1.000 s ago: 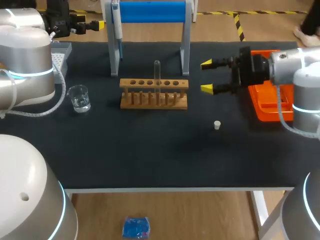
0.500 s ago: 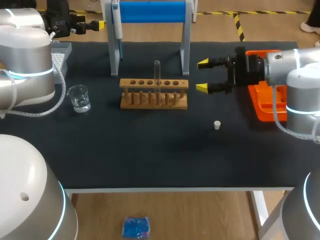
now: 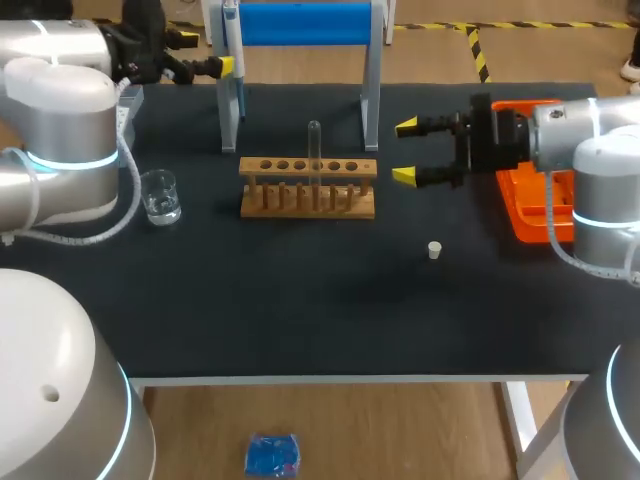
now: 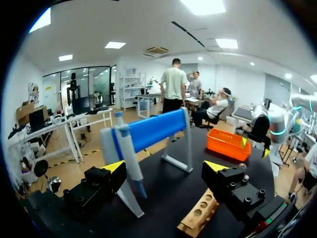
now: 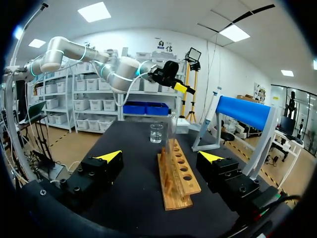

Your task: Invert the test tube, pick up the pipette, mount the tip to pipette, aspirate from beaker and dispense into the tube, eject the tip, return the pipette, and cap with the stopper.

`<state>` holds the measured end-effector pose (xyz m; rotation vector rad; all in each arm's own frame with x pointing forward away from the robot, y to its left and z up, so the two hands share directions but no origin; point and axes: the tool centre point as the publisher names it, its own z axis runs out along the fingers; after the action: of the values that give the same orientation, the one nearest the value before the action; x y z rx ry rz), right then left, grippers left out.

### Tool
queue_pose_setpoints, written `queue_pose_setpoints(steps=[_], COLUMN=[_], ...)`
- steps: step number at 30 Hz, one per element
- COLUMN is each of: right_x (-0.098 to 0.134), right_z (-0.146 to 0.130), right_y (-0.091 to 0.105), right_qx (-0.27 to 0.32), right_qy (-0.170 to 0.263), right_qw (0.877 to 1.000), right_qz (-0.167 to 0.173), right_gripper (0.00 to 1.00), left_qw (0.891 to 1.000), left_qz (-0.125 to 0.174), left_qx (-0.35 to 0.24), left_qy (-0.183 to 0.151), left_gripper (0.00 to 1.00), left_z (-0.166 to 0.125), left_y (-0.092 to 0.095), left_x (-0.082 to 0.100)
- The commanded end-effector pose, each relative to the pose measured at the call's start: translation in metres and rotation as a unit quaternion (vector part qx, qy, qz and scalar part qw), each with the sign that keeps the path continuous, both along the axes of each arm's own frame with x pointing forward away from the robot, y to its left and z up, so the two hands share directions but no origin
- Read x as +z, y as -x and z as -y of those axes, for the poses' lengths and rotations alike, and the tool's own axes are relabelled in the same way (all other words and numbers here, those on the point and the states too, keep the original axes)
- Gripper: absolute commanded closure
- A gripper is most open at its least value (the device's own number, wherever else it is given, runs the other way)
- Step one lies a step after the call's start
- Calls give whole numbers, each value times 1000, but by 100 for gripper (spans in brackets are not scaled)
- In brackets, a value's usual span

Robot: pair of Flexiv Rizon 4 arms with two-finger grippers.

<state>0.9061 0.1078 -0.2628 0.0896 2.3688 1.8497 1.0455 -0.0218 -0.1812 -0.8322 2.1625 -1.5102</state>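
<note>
A clear test tube [image 3: 314, 148] stands upside down in the wooden rack [image 3: 308, 188] mid-table. The blue-and-white pipette [image 3: 232, 40] hangs on the stand [image 3: 300, 22] at the back. My left gripper [image 3: 207, 52] is open just left of it; in the left wrist view the pipette [image 4: 121, 146] is ahead of the open left gripper [image 4: 166, 166], nearer one finger. My right gripper [image 3: 407, 152] is open to the right of the rack, level with the tube. In the right wrist view the rack [image 5: 178, 176] and tube [image 5: 172, 130] lie ahead of the gripper [image 5: 159, 157].
A glass beaker [image 3: 158, 195] with clear liquid stands left of the rack. A small white stopper [image 3: 434, 250] lies in front of the right gripper. An orange tray [image 3: 540, 210] sits at the right edge, a tip box [image 3: 122, 108] at the back left.
My left gripper has swung right, closer to the pipette on the stand. My right gripper moved slightly left toward the rack, then held still. Both stayed open.
</note>
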Motion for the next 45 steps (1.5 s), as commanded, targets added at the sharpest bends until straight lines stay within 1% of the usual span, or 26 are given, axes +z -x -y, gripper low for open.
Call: queue_pose_setpoints(steps=[1,5,9,13,16,19,25,27,29,33,35,45], right_x=[0,0,0,0,0,0,0,0,0,0,0,0], right_z=[0,0,0,0,0,0,0,0,0,0,0,0], right_y=[0,0,0,0,0,0,0,0,0,0,0,0], right_qx=[0,0,0,0,0,0,0,0,0,0,0,0], right_qy=[1,1,1,1,1,1,1,1,1,1,1,1], right_qw=[1000,1000,1000,1000,1000,1000,1000,1000,1000,1000,1000,1000], right_qz=[0,0,0,0,0,0,0,0,0,0,0,0], right_gripper=[0,0,0,0,0,0,0,0,0,0,0,0], left_qw=[1000,999,998,997,996,995,995,995,995,995,995,995], left_qz=[13,20,18,19,34,34,0,0,-7,-8,-1,-1], left_qx=[-14,-41,-61,-72,-86,-93,-93,-92,-91,-94,-93,-93], left_qy=[-5,-14,-19,-16,-15,-16,-31,-30,-34,-38,-38,-38], left_gripper=[0,0,0,0,0,0,0,0,0,0,0,0], left_z=[9,22,32,36,37,38,39,38,39,39,39,39], left_y=[31,57,79,95,103,107,110,111,111,111,113,113], left_x=[-2,-7,-17,-28,-35,-43,-64,-68,-71,-72,-72,-72])
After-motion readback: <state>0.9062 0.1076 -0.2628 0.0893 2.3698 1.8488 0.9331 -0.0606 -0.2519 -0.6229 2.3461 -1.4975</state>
